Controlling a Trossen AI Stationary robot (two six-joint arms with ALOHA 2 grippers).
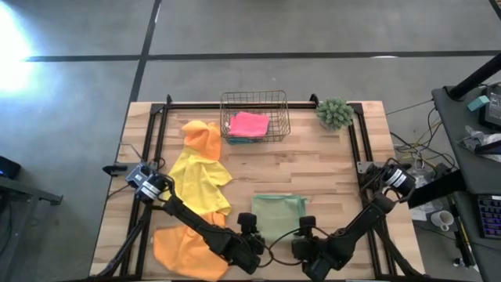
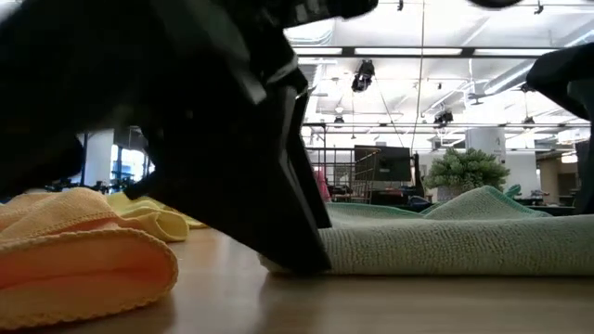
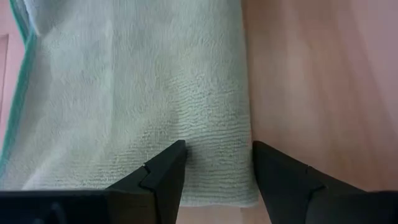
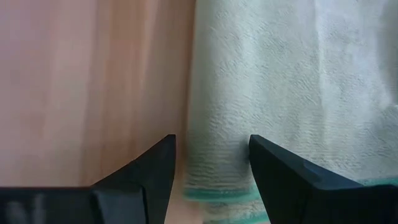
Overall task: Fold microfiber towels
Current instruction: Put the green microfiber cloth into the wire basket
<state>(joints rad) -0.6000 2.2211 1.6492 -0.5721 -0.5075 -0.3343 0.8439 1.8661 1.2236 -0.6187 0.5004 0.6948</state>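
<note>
- Floor (image 1: 313,27): grey concrete, crossed by dark seam lines.
- Glare patch (image 1: 16,39) on the floor at one side.
- Ceiling (image 2: 445,56): open, white, with strip lights and hanging fixtures.
- Side desk (image 1: 477,149), dark, cluttered with equipment and cables.

Bare table (image 1: 329,157) lay open in the middle, between the wire basket (image 1: 254,116) at the far edge and the folded green towel (image 1: 278,213) near the front. The yellow towel (image 1: 200,176) and two orange towels (image 1: 202,139) blocked the left side. Both tools, left (image 1: 250,229) and right (image 1: 305,231), crowded the green towel's near corners. A small plant (image 1: 335,113) stood far right.
</note>
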